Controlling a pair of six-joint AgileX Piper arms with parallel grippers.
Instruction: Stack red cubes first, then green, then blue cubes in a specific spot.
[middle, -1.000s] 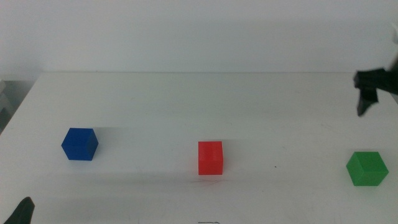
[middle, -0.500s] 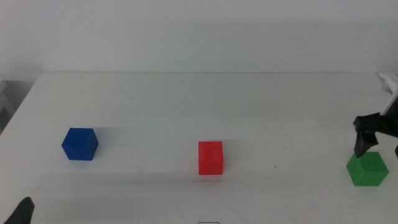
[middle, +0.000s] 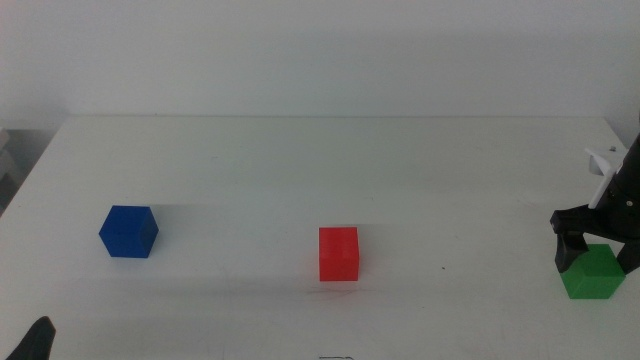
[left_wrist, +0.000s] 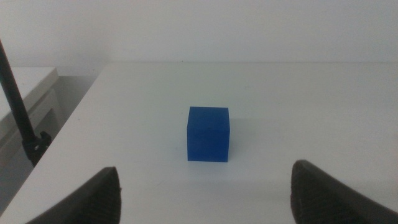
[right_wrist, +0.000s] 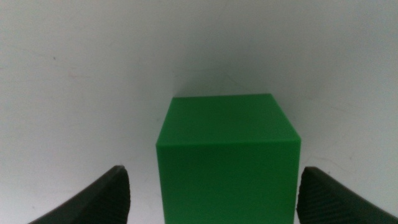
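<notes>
Right gripper (middle: 596, 252) open wide over green cube (middle: 592, 272) near right table edge. Go lower, keep cube in the middle, then squeeze softly. Left gripper (left_wrist: 205, 190) open, waiting by blue cube (left_wrist: 208, 134).

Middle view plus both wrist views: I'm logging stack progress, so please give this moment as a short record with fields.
red cube: alone at table centre, nothing stacked on it
green cube: on the table at the right, between the right gripper's open jaws, ungripped
blue cube: on the table at the left, untouched
right gripper: lowered over the green cube
left gripper: open, waiting short of the blue cube
stack: not started
</notes>
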